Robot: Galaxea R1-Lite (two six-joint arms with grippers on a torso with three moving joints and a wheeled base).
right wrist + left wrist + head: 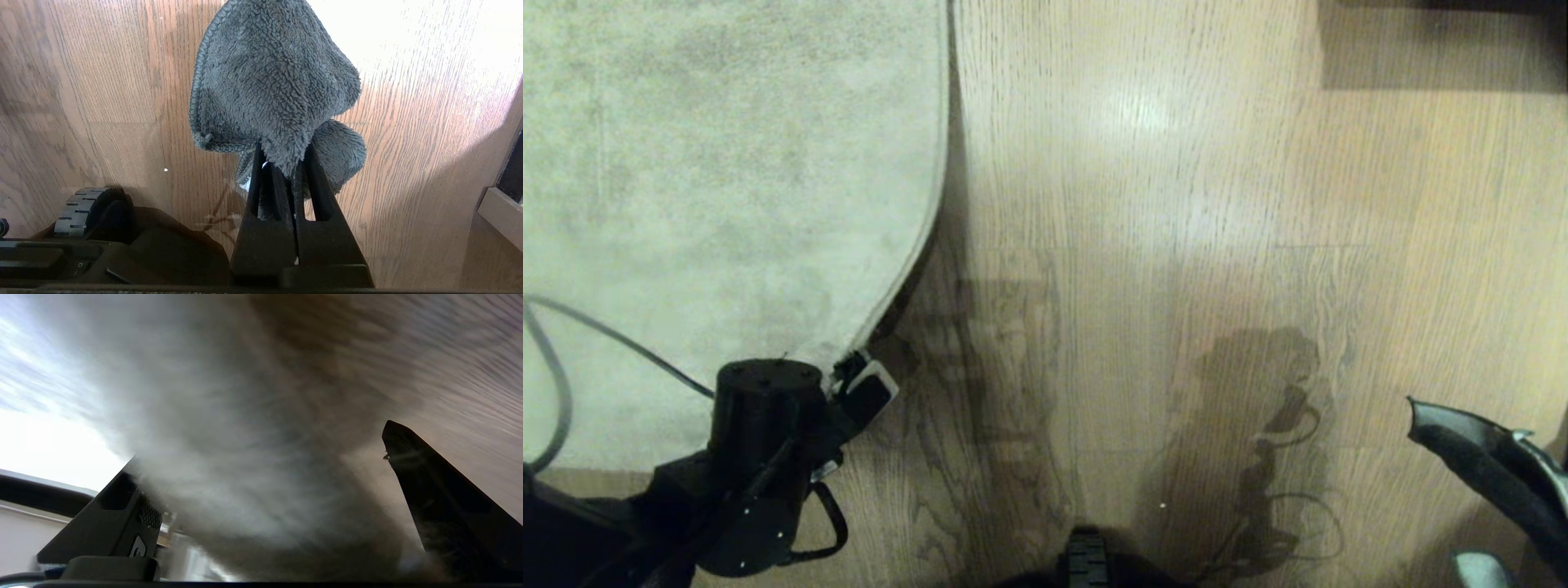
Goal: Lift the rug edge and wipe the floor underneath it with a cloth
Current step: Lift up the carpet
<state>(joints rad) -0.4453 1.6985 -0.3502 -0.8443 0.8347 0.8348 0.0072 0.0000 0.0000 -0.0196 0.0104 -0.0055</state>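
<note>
The pale grey-beige rug (727,180) covers the left of the head view. Its rug edge (931,220) curves inward toward my left gripper (862,384) and casts a dark shadow on the floor (1176,245). In the left wrist view the left gripper (261,445) is open, its fingers (412,469) wide apart with blurred rug pile filling the space between them. My right gripper (282,155) hangs above the wood floor (408,122), shut on the dark grey fluffy cloth (269,73), which bunches out past the fingertips.
A dark piece of furniture (1437,41) stands at the far right. A grey cable (605,335) runs across the rug near my left arm. The base's wheel (1086,559) shows at the near edge, and the right arm's shell (1486,457) at the lower right.
</note>
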